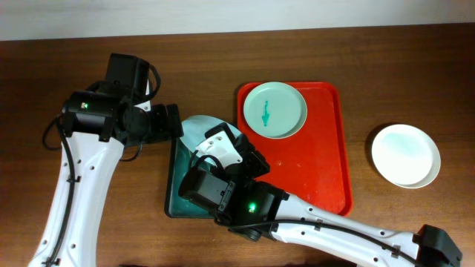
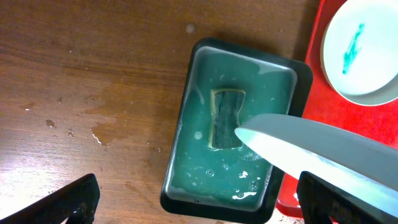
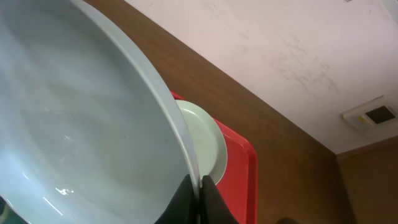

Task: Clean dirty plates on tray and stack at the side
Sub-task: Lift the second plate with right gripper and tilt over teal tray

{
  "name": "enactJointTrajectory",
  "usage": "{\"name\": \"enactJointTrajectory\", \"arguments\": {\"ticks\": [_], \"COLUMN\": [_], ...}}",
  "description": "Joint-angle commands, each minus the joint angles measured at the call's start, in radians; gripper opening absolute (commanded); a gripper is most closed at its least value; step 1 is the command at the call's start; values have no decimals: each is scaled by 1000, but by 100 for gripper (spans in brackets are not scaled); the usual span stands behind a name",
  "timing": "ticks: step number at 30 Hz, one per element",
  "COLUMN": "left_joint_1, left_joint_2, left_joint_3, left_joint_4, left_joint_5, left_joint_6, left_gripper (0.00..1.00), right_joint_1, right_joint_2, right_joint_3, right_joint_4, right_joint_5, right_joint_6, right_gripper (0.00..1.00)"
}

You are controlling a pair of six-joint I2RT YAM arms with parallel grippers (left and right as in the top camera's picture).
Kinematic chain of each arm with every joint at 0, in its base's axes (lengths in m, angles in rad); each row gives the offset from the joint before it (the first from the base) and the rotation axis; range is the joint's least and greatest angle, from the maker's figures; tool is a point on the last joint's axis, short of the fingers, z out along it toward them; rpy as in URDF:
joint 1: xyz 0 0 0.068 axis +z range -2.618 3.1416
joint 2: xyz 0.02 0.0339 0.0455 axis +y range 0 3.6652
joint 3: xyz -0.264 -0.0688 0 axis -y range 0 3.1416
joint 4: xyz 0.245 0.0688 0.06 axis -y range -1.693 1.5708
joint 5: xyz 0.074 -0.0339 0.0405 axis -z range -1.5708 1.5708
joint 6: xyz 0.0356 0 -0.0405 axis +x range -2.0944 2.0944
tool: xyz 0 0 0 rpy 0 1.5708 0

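The red tray (image 1: 326,163) holds one dirty plate (image 1: 274,110) with a teal smear, also seen in the left wrist view (image 2: 367,56). My right gripper (image 3: 200,190) is shut on the rim of a pale plate (image 3: 81,124) and holds it tilted over the dark green basin (image 1: 172,194). That plate shows in the overhead view (image 1: 194,132) and the left wrist view (image 2: 323,149). My left gripper (image 2: 202,208) is open and empty above the basin, over the sponge (image 2: 227,118) lying in teal water. A clean white plate (image 1: 405,154) lies on the table right of the tray.
The basin (image 2: 186,112) stands against the tray's left edge (image 2: 311,93). Water drops lie on the wooden table (image 2: 93,134) left of the basin. The right arm (image 1: 319,230) crosses the table's front.
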Motion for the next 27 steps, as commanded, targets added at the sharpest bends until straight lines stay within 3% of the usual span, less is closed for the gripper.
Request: {"name": "enactJointTrajectory", "arguments": {"ticks": [1,24,26,27], "left_joint_1": [3,3,3,3], "left_joint_2": [-15,-15,-15,-15], "left_joint_3": [12,12,12,12], "left_joint_4": [-1,-1,-1,-1], "left_joint_5": [-9,-9,-9,-9], "left_joint_6": [-2,-2,-2,-2], "left_gripper": [99,99,99,99], "right_joint_1": [7,6,-10,-45], "right_joint_2": [-26,-26,-26,-25], "right_joint_3": [25,25,25,25], "right_joint_4": [0,0,-10,-51], "right_joint_5": [35,35,29,-21], "right_joint_6": [8,9,60,171], "right_gripper": [4,4,4,4]}}
